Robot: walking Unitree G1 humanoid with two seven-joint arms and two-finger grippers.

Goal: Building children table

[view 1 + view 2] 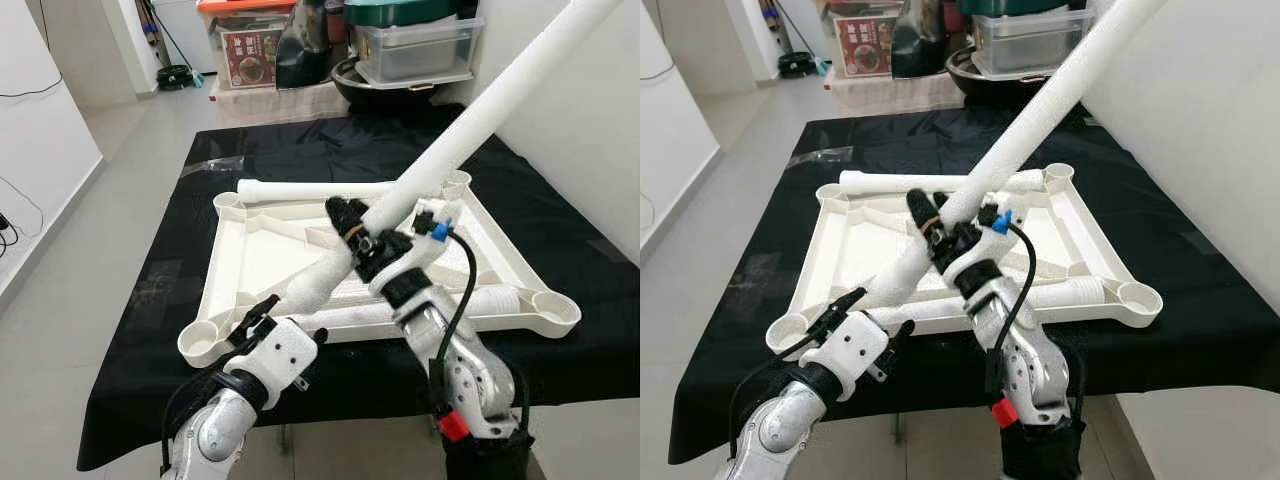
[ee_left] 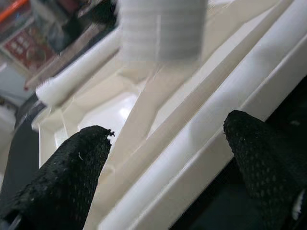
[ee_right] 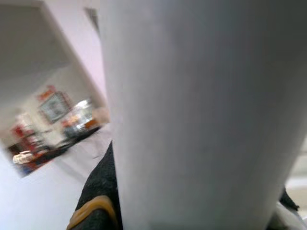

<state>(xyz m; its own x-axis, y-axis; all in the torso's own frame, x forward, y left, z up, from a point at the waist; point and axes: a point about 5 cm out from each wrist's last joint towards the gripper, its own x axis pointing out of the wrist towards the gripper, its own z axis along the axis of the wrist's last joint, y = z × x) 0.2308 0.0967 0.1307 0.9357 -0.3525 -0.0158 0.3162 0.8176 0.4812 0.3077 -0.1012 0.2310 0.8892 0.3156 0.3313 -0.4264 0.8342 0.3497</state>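
The tabletop [image 1: 270, 260] lies upside down on the cloth [image 1: 560, 230], bins [image 1: 400, 45] behind.

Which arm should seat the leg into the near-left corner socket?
Right. The right gripper is already shut on the white leg, whose lower end slants toward that corner socket of the upturned tabletop. The left gripper hovers open beside the socket and could steady it.
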